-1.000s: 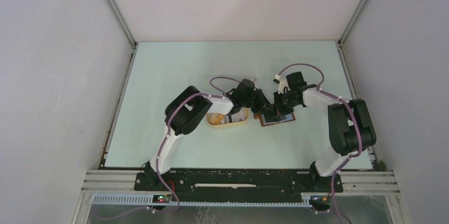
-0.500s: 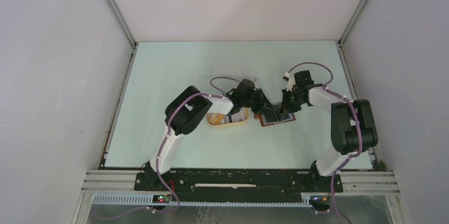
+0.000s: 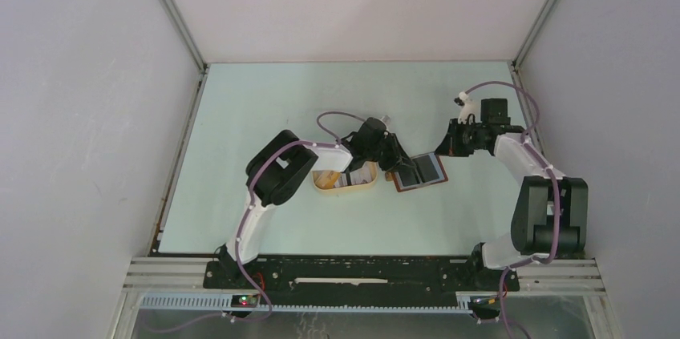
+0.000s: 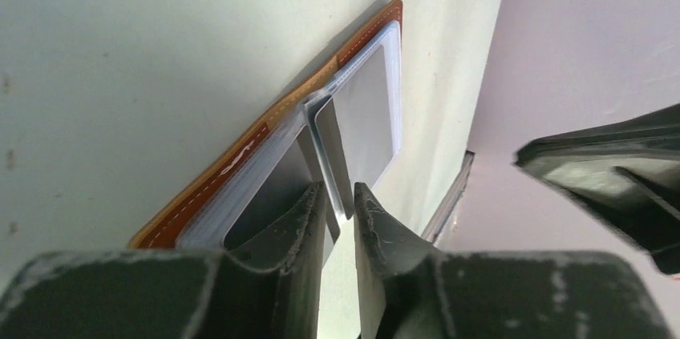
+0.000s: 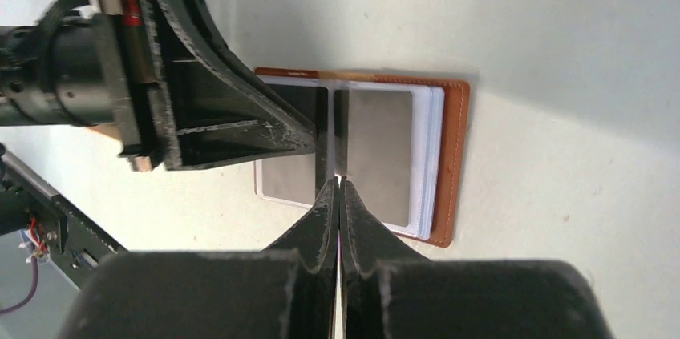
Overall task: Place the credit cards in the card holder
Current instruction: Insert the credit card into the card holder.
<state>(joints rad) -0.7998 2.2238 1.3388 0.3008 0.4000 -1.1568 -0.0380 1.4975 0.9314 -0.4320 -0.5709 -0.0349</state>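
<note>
The reddish-brown card holder [image 3: 420, 173] lies open on the table, its greyish pockets [image 5: 383, 155] facing up. My left gripper [image 3: 398, 161] is slightly open at the middle of the open holder [image 4: 240, 163]. My right gripper [image 3: 447, 143] is shut, with nothing seen between its jaws, and hovers with its tips above the right edge of the holder. In the right wrist view its tips [image 5: 338, 185] are above the holder's middle fold. Credit cards [image 3: 350, 179] lie in the oval tray, partly hidden by the left arm.
The oval cream tray [image 3: 324, 187] sits just left of the card holder, under the left forearm. The left gripper's body [image 5: 200, 115] fills the space left of the holder. Cage walls and aluminium posts [image 3: 525, 38] border the table.
My right gripper has pulled back from the card holder, up and to the right. My left gripper has stayed at the holder.
</note>
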